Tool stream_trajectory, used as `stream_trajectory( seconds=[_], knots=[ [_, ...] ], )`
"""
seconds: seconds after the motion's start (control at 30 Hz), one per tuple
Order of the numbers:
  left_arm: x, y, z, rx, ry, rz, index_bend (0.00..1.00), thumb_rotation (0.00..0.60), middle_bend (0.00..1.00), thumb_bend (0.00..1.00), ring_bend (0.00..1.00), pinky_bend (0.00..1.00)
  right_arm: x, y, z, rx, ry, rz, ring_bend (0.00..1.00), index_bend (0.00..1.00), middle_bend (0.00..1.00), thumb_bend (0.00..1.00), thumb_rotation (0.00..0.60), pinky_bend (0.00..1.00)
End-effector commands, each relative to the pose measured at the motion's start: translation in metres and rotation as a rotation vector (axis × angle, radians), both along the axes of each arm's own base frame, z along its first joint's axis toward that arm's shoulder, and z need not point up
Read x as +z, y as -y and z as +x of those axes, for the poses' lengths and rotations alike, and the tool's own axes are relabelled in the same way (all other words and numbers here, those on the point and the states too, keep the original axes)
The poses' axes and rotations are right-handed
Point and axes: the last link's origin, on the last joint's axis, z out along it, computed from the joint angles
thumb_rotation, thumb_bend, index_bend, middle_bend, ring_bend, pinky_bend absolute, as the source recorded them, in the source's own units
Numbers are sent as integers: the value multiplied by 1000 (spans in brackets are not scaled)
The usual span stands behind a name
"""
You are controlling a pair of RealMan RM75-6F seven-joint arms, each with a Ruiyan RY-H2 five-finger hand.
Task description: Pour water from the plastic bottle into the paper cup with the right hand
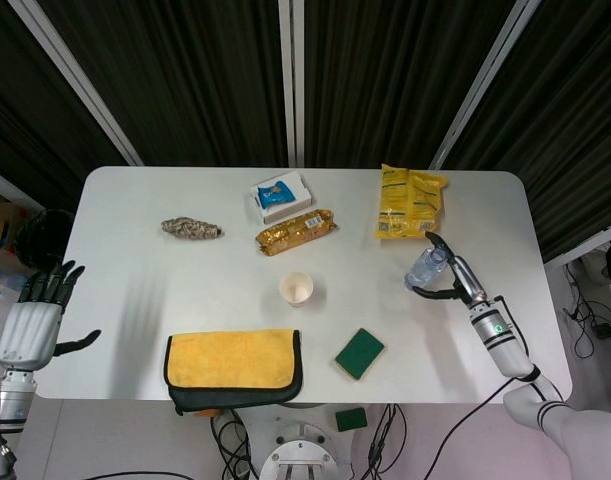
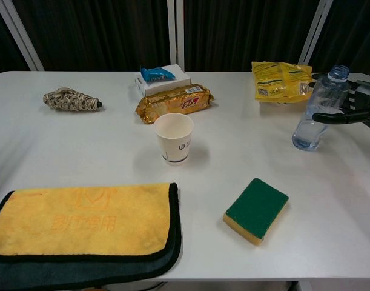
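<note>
A clear plastic bottle [image 1: 425,268] [image 2: 318,109] with some water in it stands upright at the right of the white table. My right hand [image 1: 453,280] [image 2: 354,103] is at its right side, fingers spread around it. The thumb crosses in front of the bottle and the other fingers reach behind it, without a closed grip. The white paper cup [image 1: 296,289] [image 2: 174,137] stands upright and empty-looking near the table's middle, well left of the bottle. My left hand [image 1: 33,320] hangs off the table's left edge, fingers apart, holding nothing.
A yellow snack bag [image 2: 281,80] lies just behind the bottle. A green sponge [image 2: 256,210] sits front right of the cup, and a yellow towel [image 2: 82,221] lies at the front left. A golden biscuit pack [image 2: 175,102], a white box [image 2: 162,77] and a brown bundle [image 2: 69,99] lie behind.
</note>
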Motion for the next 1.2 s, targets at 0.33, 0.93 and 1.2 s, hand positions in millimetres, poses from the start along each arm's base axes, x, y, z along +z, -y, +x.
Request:
stream_trajectory(
  seconds=[0.33, 0.93, 1.2],
  knots=[
    [3, 0, 3, 2, -9, -3, 86, 487, 66, 88, 0, 115, -8, 5, 8, 5, 19, 16, 0, 0, 68, 106, 571, 0],
    [4, 1, 0, 12, -8, -2, 86, 500, 66, 89, 0, 115, -12, 7, 11, -13, 54, -22, 29, 634, 255, 191, 600, 33],
    [3, 1, -1, 16, -4, -6, 86, 518, 66, 88, 0, 115, -9, 6, 14, -28, 110, -80, 164, 822, 409, 263, 600, 159]
  ],
)
